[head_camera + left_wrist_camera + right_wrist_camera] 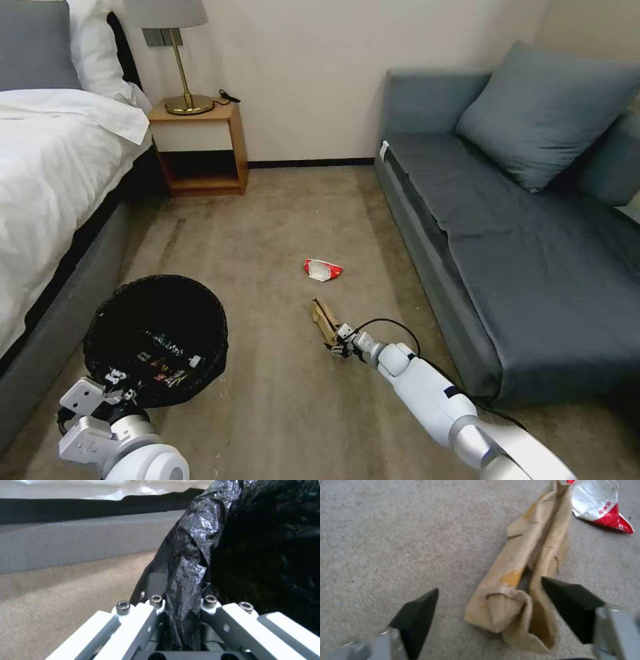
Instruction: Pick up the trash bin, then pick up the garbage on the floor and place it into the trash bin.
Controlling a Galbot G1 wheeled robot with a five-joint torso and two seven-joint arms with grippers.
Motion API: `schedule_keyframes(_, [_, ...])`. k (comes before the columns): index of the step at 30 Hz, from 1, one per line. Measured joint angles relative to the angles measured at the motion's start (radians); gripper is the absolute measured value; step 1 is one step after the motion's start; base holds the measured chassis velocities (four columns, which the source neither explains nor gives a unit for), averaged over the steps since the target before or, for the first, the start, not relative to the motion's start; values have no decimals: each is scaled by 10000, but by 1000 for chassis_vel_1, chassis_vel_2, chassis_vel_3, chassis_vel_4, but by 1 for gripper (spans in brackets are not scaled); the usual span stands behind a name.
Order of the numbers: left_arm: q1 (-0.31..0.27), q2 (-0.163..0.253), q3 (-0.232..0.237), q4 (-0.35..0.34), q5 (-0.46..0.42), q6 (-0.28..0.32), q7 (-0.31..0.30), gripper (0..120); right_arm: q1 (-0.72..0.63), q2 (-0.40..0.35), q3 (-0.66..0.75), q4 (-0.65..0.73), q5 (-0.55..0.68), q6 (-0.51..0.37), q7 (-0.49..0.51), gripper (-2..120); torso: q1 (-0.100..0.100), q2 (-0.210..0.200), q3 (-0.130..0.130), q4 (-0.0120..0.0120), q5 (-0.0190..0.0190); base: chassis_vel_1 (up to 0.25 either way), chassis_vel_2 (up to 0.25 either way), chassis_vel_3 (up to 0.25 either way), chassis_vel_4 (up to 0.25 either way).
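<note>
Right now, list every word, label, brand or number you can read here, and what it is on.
None can be read.
Red-and-white packet: small red marks on the white panel, too blurred to read.
Litter inside the trash bin: coloured print, too small to read.
Brown paper bag: no print visible.

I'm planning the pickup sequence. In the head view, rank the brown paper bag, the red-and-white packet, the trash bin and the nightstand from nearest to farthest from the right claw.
1. Brown paper bag, right at the open right claw, on the carpet.
2. Red-and-white packet, beyond the bag, mid-floor.
3. Trash bin, to the robot's left, held at its rim by the left claw.
4. Nightstand, against the far wall.
</note>
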Motion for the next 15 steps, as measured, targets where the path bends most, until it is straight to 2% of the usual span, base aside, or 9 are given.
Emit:
schedule_keyframes(3, [0,0,0,0,0,-7,0,0,-24,-11,32,-20,-48,8,-5,98,0,0,0,0,0,0,0,0,0])
schedule_keyframes(6, [2,0,-4,0,0,-11,0,0,-43,-26,39,-20,-64,21,-11,97,0,0,0,0,0,0,0,0,0])
schedule_keyframes(15, [-23,0,-9,33,0,-18,-1,0,-76,-26,96,-49,-117,77,-34,64,0,0,0,0,0,0,0,0,0])
